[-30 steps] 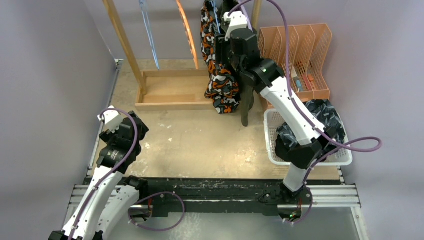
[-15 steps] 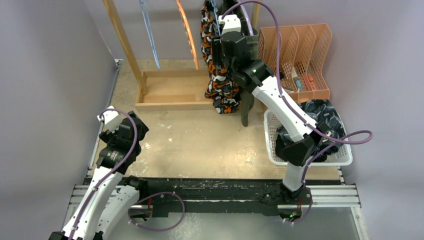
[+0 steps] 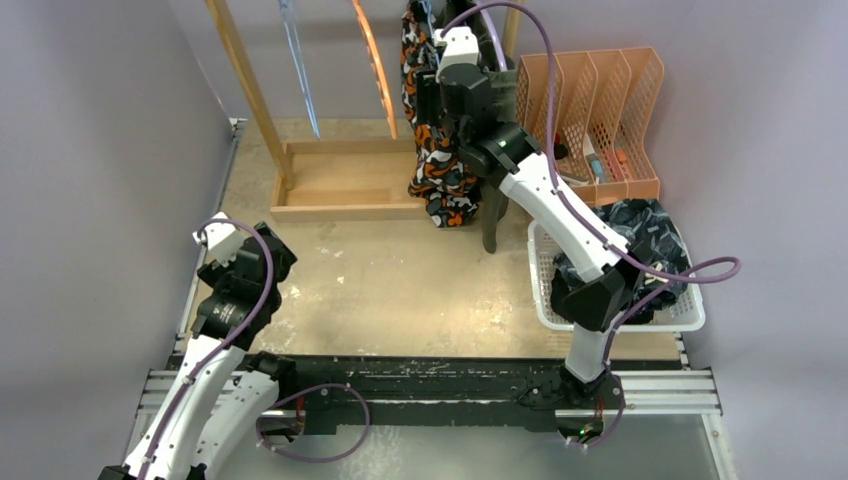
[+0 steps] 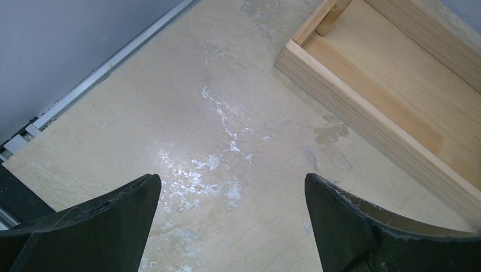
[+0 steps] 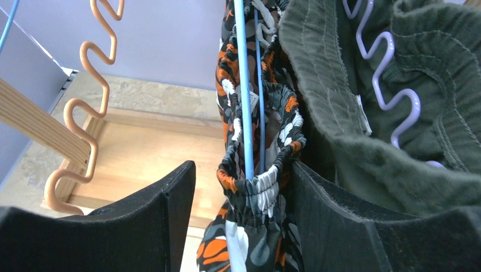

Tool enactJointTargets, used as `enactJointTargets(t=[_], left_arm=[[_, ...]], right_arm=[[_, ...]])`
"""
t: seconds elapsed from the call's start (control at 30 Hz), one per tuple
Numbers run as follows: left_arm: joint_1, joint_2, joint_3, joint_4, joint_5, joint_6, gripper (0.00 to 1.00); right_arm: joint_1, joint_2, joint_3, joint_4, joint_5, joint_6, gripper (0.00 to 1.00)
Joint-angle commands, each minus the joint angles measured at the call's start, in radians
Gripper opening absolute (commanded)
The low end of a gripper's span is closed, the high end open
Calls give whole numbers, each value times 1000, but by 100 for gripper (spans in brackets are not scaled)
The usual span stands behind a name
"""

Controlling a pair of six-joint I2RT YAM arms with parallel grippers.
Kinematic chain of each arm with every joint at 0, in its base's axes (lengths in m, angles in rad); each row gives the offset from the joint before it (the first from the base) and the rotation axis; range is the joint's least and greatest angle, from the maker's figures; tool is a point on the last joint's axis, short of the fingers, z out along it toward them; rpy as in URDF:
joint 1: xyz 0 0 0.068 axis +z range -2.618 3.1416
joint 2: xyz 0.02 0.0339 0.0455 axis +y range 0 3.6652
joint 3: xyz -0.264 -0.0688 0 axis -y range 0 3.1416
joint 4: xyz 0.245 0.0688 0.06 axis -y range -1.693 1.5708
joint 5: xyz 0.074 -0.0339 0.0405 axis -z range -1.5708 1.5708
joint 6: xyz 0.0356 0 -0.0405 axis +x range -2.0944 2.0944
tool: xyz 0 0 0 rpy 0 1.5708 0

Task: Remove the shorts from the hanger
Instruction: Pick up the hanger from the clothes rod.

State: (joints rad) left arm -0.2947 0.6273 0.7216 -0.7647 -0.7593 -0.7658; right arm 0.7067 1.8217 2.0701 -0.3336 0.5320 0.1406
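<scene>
Orange-black-white patterned shorts (image 3: pixel 440 170) hang by their elastic waistband (image 5: pixel 258 187) on a blue hanger (image 5: pixel 245 113). To their right, olive green shorts (image 5: pixel 363 147) hang on a purple wavy hanger (image 5: pixel 391 96). My right gripper (image 5: pixel 243 170) is open with its jaws on either side of the patterned waistband. The right finger (image 5: pixel 329 221) lies against the cloth and the left finger (image 5: pixel 164 209) stands clear of it. In the top view that gripper (image 3: pixel 438 95) is high on the rack. My left gripper (image 4: pixel 232 181) hangs open over bare table at the near left (image 3: pixel 262 245).
A wooden rack base (image 3: pixel 340 185) and slanted post (image 3: pixel 245 80) stand at the back, with an empty orange hanger (image 3: pixel 372 60) and a blue hanger (image 3: pixel 297 60). A white basket (image 3: pixel 540 270) holds dark patterned shorts (image 3: pixel 650 235). An orange file organizer (image 3: pixel 600 100) sits behind it.
My right gripper has shifted left along the rack onto the patterned shorts and its jaws have widened a little. The left arm has not moved.
</scene>
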Motion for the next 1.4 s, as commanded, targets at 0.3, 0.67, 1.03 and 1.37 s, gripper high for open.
enactJointTargets(t=[0.3,0.67,1.03,1.37], left_arm=[[6,-4,-5,31,-16,13,97],[6,-28,-7,16,-45,-8,93],[5,-26,-5,8,-58,-16,93],[6,-20,-2,0,-69,-23,96]], right_arm=[[-33,10,10,33,-16,7,37],[-37,-43,66,53,-113,-2,0],[-41,-134,63,110,-178,13,0],[-42,-182,13,81,-219,51,0]])
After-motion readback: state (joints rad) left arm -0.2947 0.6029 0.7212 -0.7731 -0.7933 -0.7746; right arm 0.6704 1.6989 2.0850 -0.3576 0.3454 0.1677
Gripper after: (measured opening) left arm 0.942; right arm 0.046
